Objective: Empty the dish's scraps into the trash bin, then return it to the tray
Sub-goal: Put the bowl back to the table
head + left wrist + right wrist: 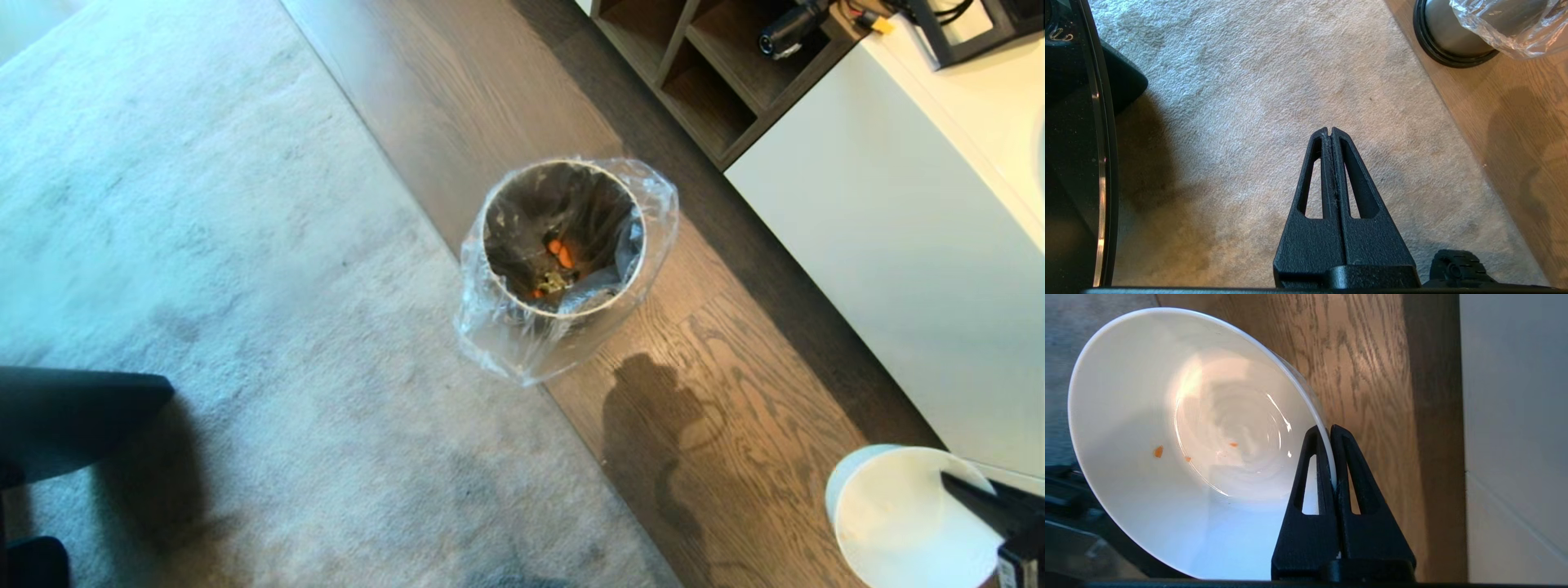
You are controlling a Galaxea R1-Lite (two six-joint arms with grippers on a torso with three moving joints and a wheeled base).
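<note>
The white dish (894,518) hangs at the lower right of the head view, over the wooden floor. My right gripper (1327,430) is shut on its rim; only a few tiny orange specks (1158,451) cling inside the dish (1180,445). The trash bin (563,245), silver-grey with a clear bag over its rim, stands in the middle on the floor, apart from the dish. Orange and yellow-green scraps (558,265) lie at its bottom. My left gripper (1329,130) is shut on nothing and hangs over the carpet, with the bin's base (1453,45) beyond it. The tray is out of view.
A grey carpet (204,286) covers the left; wooden floor (735,392) runs diagonally on the right. A white cabinet (898,237) and wooden shelves (702,65) stand at the right. A black tabletop edge (1098,163) borders the left wrist view, and a dark shape (65,420) lies at left.
</note>
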